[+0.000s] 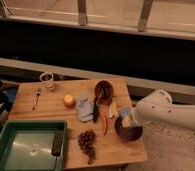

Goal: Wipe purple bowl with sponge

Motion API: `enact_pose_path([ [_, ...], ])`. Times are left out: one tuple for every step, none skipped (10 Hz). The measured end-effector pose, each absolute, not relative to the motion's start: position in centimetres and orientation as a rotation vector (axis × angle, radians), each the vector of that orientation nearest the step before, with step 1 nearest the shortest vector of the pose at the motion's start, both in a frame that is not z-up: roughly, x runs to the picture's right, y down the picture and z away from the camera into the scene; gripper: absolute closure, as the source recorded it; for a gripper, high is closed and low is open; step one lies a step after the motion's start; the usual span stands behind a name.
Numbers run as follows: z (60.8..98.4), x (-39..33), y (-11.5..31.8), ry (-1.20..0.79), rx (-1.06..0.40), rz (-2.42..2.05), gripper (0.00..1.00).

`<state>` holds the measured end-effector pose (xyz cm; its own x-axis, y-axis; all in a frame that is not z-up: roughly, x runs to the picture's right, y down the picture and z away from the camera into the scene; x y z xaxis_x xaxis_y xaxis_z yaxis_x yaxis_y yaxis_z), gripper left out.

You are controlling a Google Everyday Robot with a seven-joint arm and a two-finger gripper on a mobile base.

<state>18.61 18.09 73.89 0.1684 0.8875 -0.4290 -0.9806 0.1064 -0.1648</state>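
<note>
Gripper (129,119) reaches in from the right over the wooden table (51,107), above the purple bowl (132,134) by the table's right edge. I see it pinching the sponge (124,120) at the bowl's upper rim; I cannot tell the sponge's long axis.

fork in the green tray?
No, the fork lies on the bare table beyond the green tray, near the far corner; the gripper is over the purple bowl.
</note>
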Motion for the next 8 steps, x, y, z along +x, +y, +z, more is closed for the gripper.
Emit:
enact_pose_path([
  [73.7,18.0,18.7,0.242,-0.464,1.393,1.0],
  [73.3,17.3,20.0,0.24,-0.475,1.397,1.0],
  [72.4,17.2,21.7,0.247,-0.483,1.411,1.0],
  [71.8,17.5,22.6,0.253,-0.483,1.424,1.0],
  [71.1,18.2,23.2,0.259,-0.477,1.435,1.0],
  [70.8,18.5,23.2,0.263,-0.47,1.443,1.0],
  [70.8,18.5,22.5,0.261,-0.467,1.437,1.0],
  [71.1,18.7,21.8,0.261,-0.465,1.431,1.0],
])
